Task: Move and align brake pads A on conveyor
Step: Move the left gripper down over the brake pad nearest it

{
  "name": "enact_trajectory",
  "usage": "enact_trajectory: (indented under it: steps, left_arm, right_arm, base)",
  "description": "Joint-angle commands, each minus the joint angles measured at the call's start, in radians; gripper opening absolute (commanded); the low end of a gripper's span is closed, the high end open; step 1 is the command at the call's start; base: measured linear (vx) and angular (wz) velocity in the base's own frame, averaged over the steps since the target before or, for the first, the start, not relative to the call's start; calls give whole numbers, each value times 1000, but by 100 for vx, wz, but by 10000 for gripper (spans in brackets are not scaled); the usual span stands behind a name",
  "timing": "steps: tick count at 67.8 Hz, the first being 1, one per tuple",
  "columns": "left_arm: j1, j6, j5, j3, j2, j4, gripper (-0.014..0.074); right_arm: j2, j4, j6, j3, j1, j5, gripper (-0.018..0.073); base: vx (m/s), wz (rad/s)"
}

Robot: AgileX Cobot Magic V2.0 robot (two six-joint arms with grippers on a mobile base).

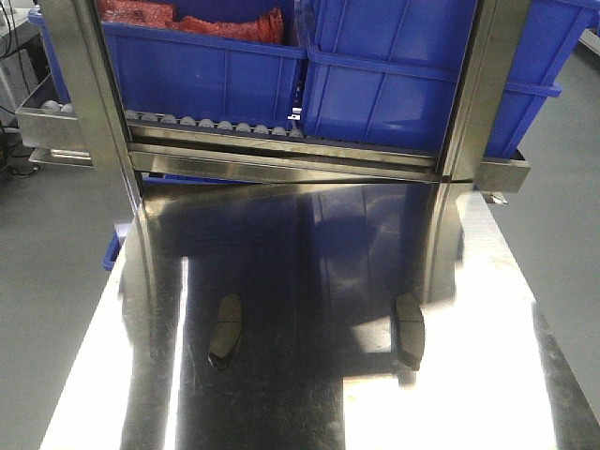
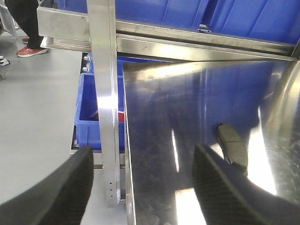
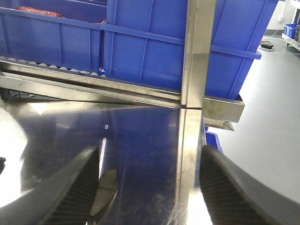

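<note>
1. Item: two small, flat, dark-grey curved brake pads, one at lower left of centre in the front view (image 1: pixel 225 330) and one at lower right (image 1: pixel 409 330). Both lie flat on the shiny reflective steel table (image 1: pixel 309 408), well apart, with their long axes running roughly up the frame. No further pads are visible. The conveyor appears under the blue bins in the front and right wrist views.
2. Handling (judged): rigid, dense for its size and not fragile. Its low profile on slick steel means it is likely to skate rather than lift if nudged.
3. Hold (judged): across the short width at mid-length, one finger on each long edge, tips brought right down to the table.
4. Left gripper (image 2: pixel 144 157): black textured fingers (image 2: pixel 61 187) spread wide with nothing held. It straddles the table edge, and a pad lies just beside the finger at lower right.
5. Right gripper (image 3: pixel 150 152): spread wide and empty. A pad sits at lower left, partly hidden by a finger.
6. Surroundings: blue plastic bins (image 1: pixel 375 84) on a rack across the upper frame.
</note>
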Motion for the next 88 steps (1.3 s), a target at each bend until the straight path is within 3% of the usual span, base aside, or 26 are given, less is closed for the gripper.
enact_trajectory:
  steps: [1, 40, 77, 88]
  left_arm:
    - [-4, 0, -71, -23, 7, -7, 449]
    - [-4, -12, -20, -65, 68, 22, 449]
    - [-6, 17, 294, -485, 902, 11, 449]
    - [-77, 16, 309, -591, 1073, -44, 449]
  right_arm:
    - [10, -10, 2, -26, -4, -75, 453]
    - [10, -10, 2, -26, -4, -75, 453]
    - [10, -10, 2, -26, -4, -75, 453]
    - [10, -10, 2, -26, -4, -75, 453]
  base:
    - [0, 0]
    - [0, 0]
    - [0, 0]
    - [0, 0]
